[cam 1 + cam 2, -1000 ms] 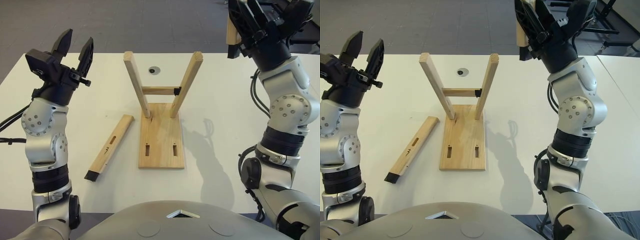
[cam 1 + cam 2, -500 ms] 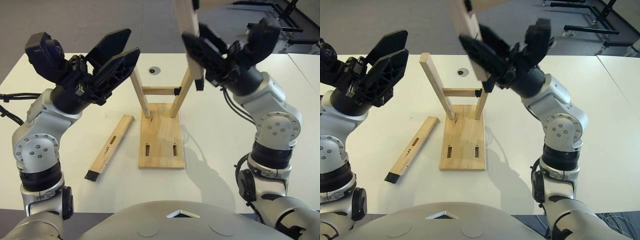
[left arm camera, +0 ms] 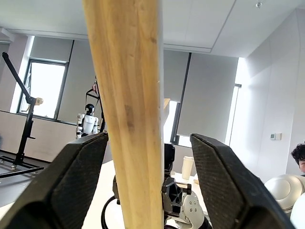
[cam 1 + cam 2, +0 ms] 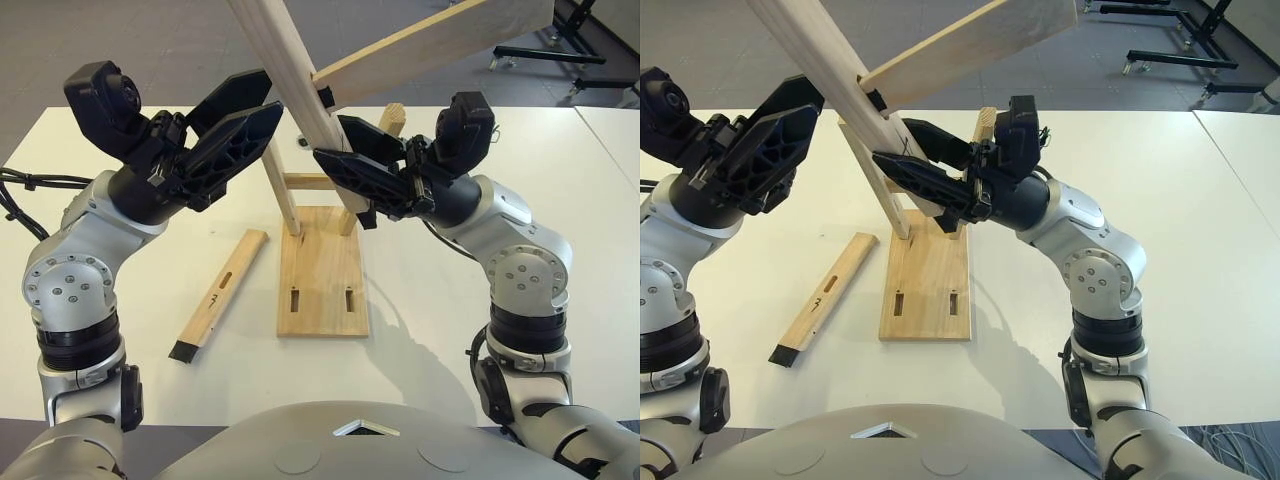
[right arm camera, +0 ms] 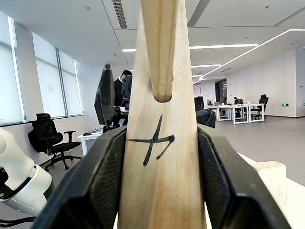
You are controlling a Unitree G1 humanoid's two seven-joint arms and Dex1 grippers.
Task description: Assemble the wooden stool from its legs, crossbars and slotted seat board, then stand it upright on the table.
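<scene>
The slotted seat board (image 4: 322, 285) lies flat on the white table, with two legs (image 4: 282, 190) and a crossbar (image 4: 315, 181) standing in its far end. A loose leg (image 4: 220, 295) lies to its left. My right gripper (image 4: 330, 140) is shut on another leg (image 4: 285, 60), held up over the board and tilted. A crossbar (image 4: 430, 45) is plugged into that leg and points up to the right. My left gripper (image 4: 272, 90) is open beside it, and the leg (image 3: 124, 119) rises just beyond its fingertips (image 3: 81, 181). The right fingers (image 5: 102, 181) press both sides of the marked leg (image 5: 159, 181).
Bare table (image 4: 450, 330) stretches right of the board and toward the near edge. Beyond the far edge is dark floor, with black metal stands (image 4: 1170, 55) at the back right.
My right arm swung its leg and crossbar down from the upper right to the middle, above the board. My left gripper came in from the left, and its open fingers now point at that leg.
</scene>
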